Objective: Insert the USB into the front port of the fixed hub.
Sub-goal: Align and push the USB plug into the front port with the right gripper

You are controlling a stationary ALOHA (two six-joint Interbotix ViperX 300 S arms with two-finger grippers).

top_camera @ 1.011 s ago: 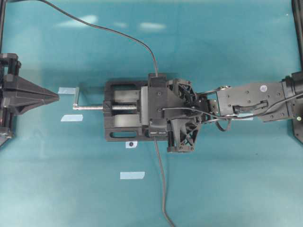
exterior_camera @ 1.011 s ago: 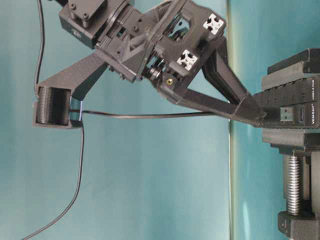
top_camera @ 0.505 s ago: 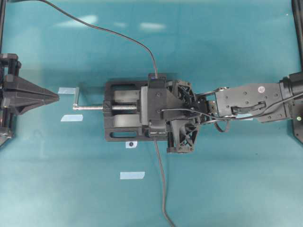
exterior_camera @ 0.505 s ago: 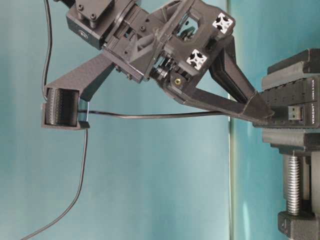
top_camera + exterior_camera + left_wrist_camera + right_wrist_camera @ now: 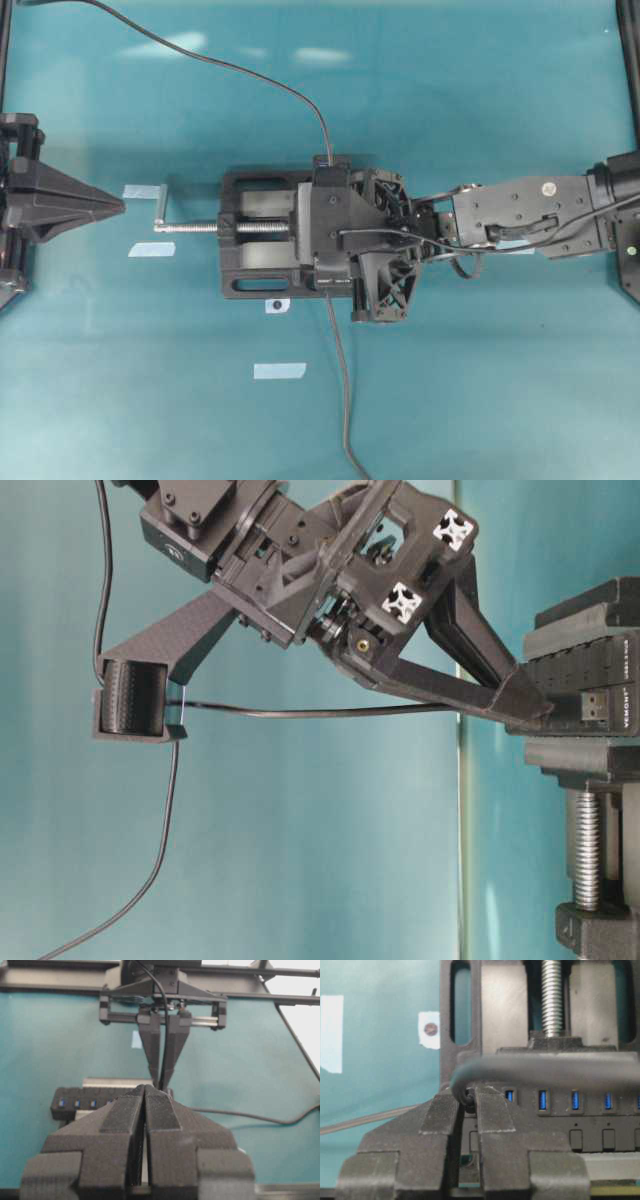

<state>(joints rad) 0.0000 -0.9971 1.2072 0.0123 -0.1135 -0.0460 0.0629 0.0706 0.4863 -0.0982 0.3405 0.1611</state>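
Note:
The fixed hub, a black bar with blue ports, sits clamped in the vise; its printed front end faces the table-level camera. My right gripper is shut on the USB at that end, with the grey cable arching off to the right. The USB's silver end shows against the hub's front end, just beyond the right gripper. Whether it sits in a port cannot be told. My left gripper rests far left, shut on nothing, pointing at the hub.
The black vise stands mid-table, its silver screw handle pointing left. The held cable runs over the hub's far end to the top left. A second cable trails to the near edge. Tape patches mark the mat.
My right gripper has edged down and slightly left over the hub's front end, and the USB's silver end has moved further along that end. The left arm has not moved.

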